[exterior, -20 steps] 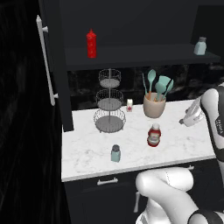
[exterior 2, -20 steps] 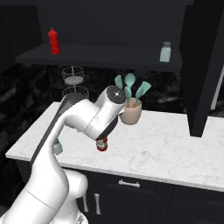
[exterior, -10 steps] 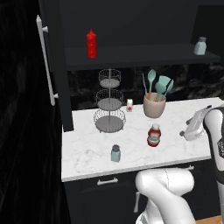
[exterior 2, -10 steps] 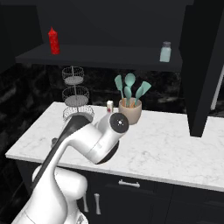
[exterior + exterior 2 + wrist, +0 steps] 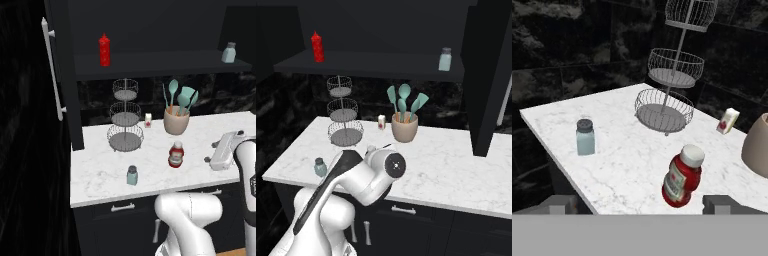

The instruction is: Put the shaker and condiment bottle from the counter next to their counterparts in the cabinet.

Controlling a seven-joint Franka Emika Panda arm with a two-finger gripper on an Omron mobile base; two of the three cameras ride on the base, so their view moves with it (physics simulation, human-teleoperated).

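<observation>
Clearly my claw [image 5: 639, 202] stood wide and empty before the bottle [image 5: 682, 174], which looked rigid, light and top-heavy, best gripped around its squat body.

There's a three-tier silver wire basket stand [image 5: 125, 118] sitting toward the back, a beige crock [image 5: 176, 121] holding teal utensils [image 5: 180, 97] nearby, and a small white-and-red packet [image 5: 148, 120] standing between them.
</observation>
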